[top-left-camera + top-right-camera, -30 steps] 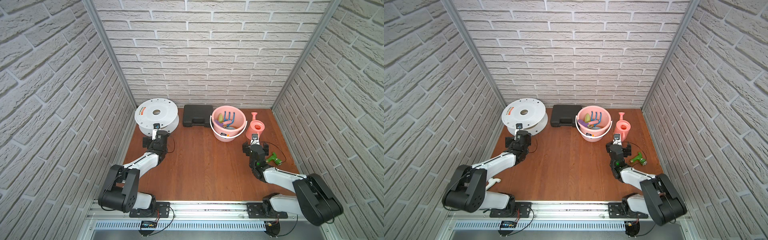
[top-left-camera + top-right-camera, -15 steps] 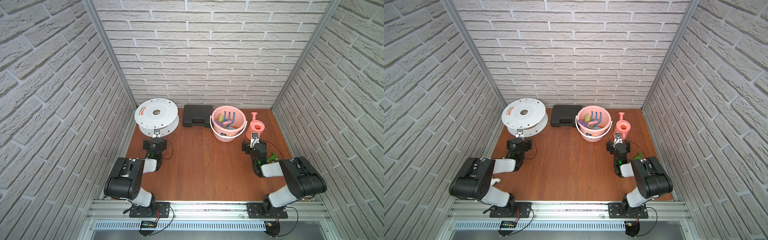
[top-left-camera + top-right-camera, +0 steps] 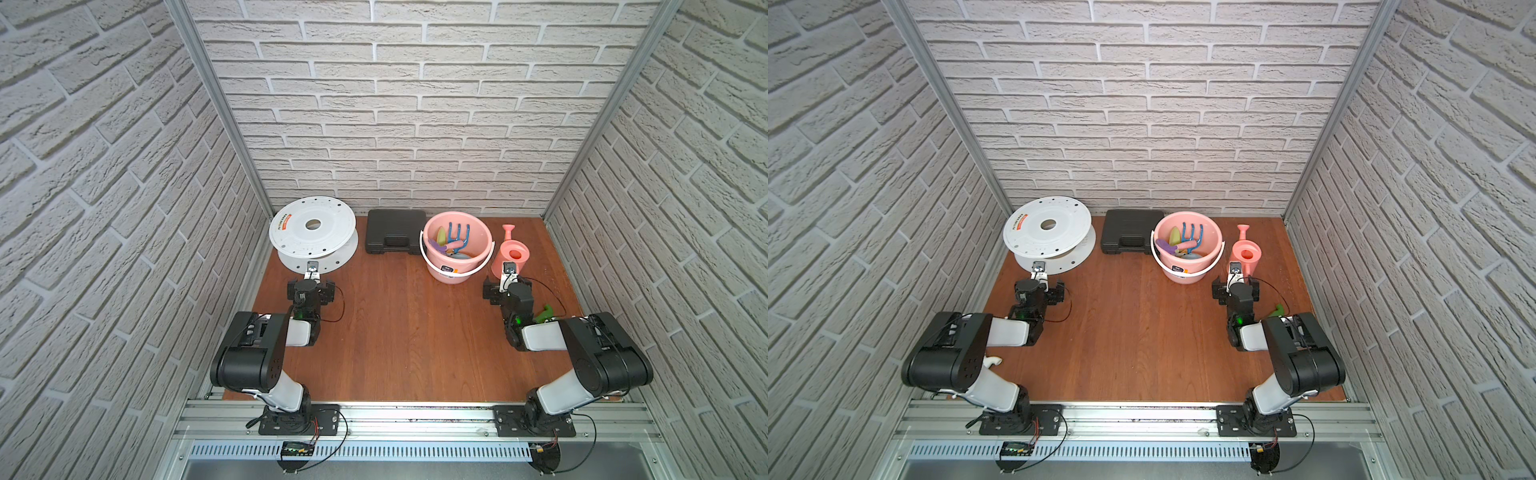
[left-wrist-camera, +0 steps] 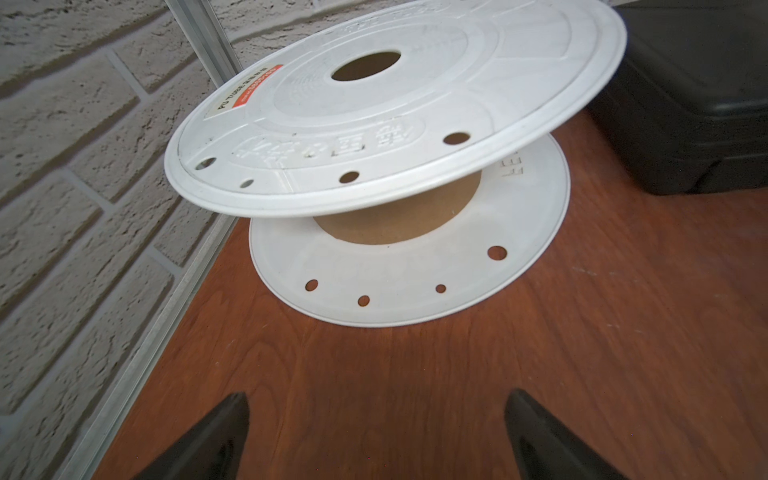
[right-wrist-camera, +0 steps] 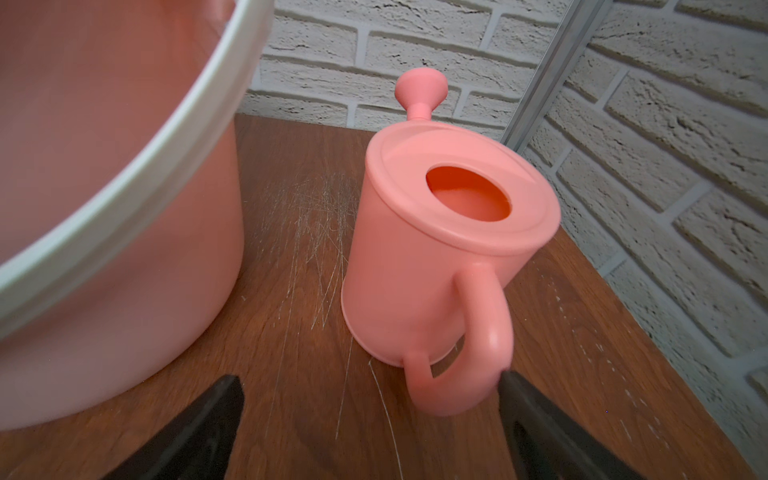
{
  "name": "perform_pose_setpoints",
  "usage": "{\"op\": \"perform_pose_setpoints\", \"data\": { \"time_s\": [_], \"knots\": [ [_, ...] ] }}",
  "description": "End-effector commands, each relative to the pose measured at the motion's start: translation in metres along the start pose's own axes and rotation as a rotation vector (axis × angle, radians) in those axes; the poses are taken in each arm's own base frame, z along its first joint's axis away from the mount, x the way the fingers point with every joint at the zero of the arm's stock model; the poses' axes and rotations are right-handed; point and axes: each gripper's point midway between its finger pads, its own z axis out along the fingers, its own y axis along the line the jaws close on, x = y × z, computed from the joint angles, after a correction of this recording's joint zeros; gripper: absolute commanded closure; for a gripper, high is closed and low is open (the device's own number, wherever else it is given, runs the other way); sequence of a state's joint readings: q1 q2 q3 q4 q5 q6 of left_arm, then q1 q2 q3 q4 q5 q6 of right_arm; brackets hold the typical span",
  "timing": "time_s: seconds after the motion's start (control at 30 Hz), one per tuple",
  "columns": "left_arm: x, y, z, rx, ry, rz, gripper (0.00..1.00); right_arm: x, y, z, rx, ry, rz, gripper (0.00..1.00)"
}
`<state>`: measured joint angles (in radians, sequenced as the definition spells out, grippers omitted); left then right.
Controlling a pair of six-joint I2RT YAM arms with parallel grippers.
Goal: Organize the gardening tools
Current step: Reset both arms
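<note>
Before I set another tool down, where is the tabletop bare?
Free: middle and near edge of the brown wooden tabletop, in front of the black plastic case and pink bucket. Crowded: the back row, white round spool to pink watering can.

tops: overhead, same scene | L-wrist: close on spool (image 4: 415,108) | R-wrist: close on watering can (image 5: 415,270)

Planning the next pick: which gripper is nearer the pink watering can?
Right. The right gripper is just before the pink watering can, fingers open near its handle; the left gripper faces the white spool across the table.
</note>
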<state>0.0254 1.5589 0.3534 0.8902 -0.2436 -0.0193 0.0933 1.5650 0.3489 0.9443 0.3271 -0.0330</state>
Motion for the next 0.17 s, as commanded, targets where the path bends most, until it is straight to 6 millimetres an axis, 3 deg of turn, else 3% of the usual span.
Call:
{"op": "perform_pose_setpoints", "data": {
  "time_s": [0.0, 0.13],
  "knots": [
    [-0.0166, 0.0011, 0.0015, 0.006, -0.054, -0.021, 0.02, -0.0142, -0.0017, 0.0014, 0.003, -0.041, 0.032, 0.01],
    [-0.0167, 0.0013, 0.0015, 0.005, -0.055, -0.022, 0.02, -0.014, -0.0015, 0.0015, 0.002, -0.04, 0.032, 0.01]
  ]
}}
